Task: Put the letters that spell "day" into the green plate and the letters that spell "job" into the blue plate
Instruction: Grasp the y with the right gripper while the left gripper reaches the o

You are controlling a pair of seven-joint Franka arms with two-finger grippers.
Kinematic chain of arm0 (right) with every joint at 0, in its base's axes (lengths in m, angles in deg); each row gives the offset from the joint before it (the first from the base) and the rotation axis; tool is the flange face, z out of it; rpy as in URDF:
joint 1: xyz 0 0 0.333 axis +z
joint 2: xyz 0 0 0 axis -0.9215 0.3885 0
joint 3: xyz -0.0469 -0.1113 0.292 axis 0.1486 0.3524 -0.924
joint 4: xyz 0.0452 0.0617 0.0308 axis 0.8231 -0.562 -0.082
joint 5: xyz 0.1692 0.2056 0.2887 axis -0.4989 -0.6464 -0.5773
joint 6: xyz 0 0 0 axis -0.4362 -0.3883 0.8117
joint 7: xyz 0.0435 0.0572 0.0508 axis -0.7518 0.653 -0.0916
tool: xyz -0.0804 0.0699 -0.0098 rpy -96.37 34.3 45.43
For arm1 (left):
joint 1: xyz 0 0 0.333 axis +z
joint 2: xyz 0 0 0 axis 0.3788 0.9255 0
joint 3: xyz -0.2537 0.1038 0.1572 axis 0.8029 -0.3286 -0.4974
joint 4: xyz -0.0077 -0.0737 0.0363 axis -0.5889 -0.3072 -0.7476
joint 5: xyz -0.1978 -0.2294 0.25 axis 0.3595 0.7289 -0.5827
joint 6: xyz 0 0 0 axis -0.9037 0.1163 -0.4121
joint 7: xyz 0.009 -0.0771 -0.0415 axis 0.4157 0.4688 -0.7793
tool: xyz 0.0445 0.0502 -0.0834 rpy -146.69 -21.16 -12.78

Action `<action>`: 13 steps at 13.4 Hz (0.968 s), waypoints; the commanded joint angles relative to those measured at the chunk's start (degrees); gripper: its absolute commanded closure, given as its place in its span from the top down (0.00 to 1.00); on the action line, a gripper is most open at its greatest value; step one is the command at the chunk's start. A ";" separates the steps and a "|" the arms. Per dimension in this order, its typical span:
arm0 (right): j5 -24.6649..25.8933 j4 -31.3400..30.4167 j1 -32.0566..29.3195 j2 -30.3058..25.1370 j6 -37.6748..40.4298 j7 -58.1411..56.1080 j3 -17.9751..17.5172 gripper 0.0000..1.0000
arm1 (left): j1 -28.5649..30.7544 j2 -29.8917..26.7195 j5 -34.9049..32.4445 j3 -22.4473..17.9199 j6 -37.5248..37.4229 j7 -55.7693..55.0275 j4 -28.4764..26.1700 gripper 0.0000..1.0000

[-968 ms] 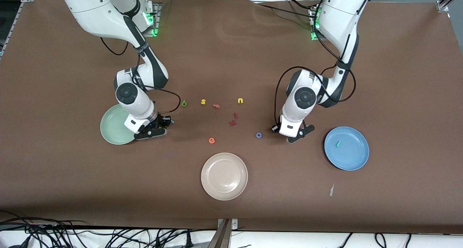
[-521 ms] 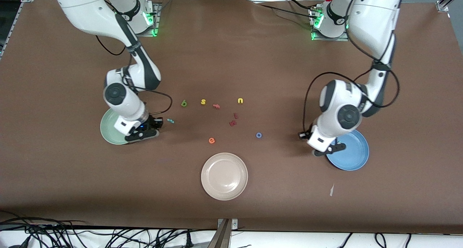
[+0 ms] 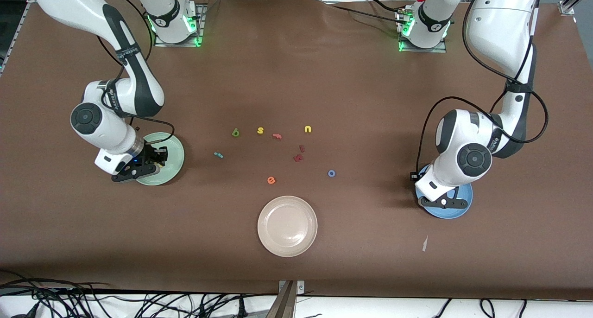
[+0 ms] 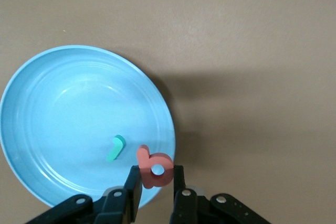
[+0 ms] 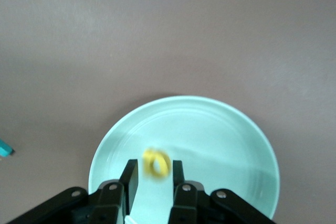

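– Left gripper [image 4: 156,174], where is it?

– Over the blue plate [image 4: 63,108], just inside its rim, pinching the salmon "b" [image 4: 143,157]. The stem of the "b" points away from the gripper, leaning toward the plate's middle. The teal "j" [image 4: 116,148] lies slanted in the plate, near the "b". Bare table [image 3: 296,77] surrounds the plate.

– And the arm?

– It reaches out from its base, with the wrist bent down over the plate.

– Right gripper [image 5: 154,169]?

– Over the green plate [image 5: 220,140], near its middle, with its arm folded low. The yellow "a" [image 5: 149,157] shows blurred at it. I cannot tell whether the letter is gripped.

– The rest?

– The teal "y" [image 3: 218,155], dark green "d" [image 3: 236,132] and blue "o" [image 3: 331,173] lie on the table between the plates, well apart from both.
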 commanded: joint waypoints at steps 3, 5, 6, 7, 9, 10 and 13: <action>-0.03 -1.32 0.27 -0.89 0.00 5.71 -1.19 0.70 | 3.94 4.23 -1.21 0.56 3.28 6.87 3.12 0.24; -0.12 -0.45 1.93 -0.55 -0.09 11.68 -3.38 0.70 | 3.94 4.59 1.41 0.74 3.29 5.66 3.29 0.88; -0.12 0.60 3.94 0.07 -0.26 15.11 -3.39 0.70 | 3.59 4.59 5.96 0.65 2.85 4.96 3.47 1.00; -0.12 1.74 5.70 1.29 -0.44 18.10 -3.39 0.70 | 3.41 4.68 8.00 0.65 2.67 4.78 4.69 1.00; -0.20 2.37 8.08 3.23 -0.96 21.37 -3.39 0.69 | 2.98 4.59 10.90 1.09 2.50 -3.77 5.23 1.00; -0.20 2.37 9.05 4.11 -2.80 22.86 -3.39 0.69 | 1.58 4.59 12.58 1.96 2.50 -10.97 5.40 1.00; -0.03 2.11 11.60 6.13 -6.50 25.77 -3.39 0.69 | -3.61 4.59 12.42 1.97 2.50 -22.88 7.16 1.00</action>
